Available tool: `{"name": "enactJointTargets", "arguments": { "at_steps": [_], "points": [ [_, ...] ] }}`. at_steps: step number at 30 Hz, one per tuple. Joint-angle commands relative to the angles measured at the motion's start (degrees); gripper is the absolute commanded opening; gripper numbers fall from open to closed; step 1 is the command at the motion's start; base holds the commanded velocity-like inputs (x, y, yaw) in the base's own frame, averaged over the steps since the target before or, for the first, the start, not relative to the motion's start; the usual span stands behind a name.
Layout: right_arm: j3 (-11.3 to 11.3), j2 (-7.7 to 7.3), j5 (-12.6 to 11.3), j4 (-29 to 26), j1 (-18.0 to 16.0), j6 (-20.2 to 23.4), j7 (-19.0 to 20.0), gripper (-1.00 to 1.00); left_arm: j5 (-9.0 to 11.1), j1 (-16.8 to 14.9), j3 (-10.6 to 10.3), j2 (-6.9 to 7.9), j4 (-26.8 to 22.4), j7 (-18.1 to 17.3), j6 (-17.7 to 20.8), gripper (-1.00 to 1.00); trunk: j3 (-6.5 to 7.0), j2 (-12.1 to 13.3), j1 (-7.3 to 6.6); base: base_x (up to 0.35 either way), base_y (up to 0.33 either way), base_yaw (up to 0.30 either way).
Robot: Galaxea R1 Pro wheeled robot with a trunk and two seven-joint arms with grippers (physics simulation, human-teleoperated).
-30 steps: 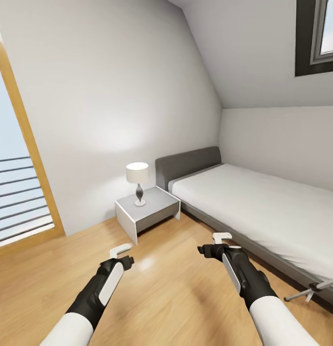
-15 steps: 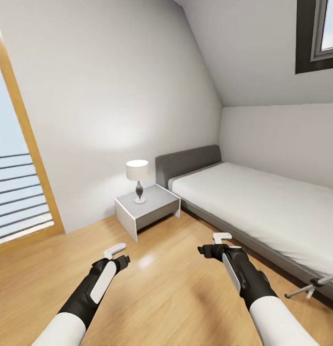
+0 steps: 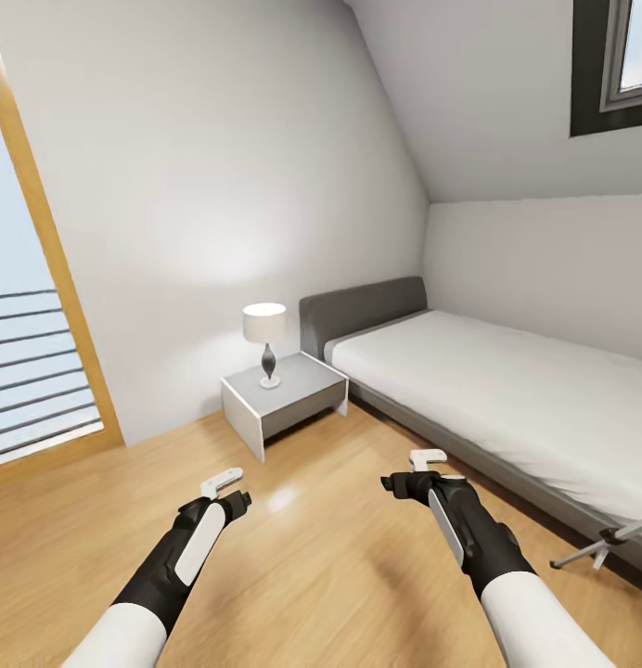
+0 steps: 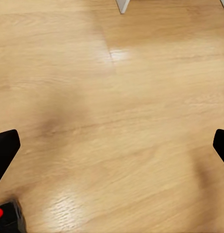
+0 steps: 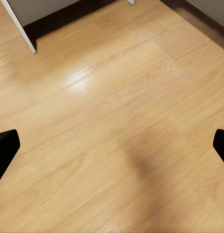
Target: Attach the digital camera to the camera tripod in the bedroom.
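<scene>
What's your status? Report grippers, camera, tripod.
Left gripper and right gripper open, empty. Small black red-buttoned digital camera on floor near left gripper. Silver-legged camera tripod lying beside grey bed.

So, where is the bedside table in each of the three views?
Head view: bedside table at centre, left of the bed.
Left wrist view: its white foot at the far edge.
Right wrist view: its white side panel in the far corner.
Shared landmark: glare patch on the wood floor.
</scene>
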Motion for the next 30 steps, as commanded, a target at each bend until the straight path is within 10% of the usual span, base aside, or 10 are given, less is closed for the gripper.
{"name": "enactJointTargets", "arguments": {
  "at_steps": [1,30],
  "points": [
    [0.00,-0.02,0.04,-0.08,-0.03,0.28,0.14,1.00,0.60,-0.03,-0.14,0.02,-0.10,0.55,0.05,1.00,-0.25,-0.45,0.22,0.000,0.000,0.000],
    [-0.08,-0.08,0.03,-0.08,-0.03,-0.38,0.20,1.00,0.48,-0.03,-0.14,-0.21,-0.15,0.83,-0.05,1.00,-5.45,-12.08,6.59,0.000,0.000,0.000]
  ]
}}
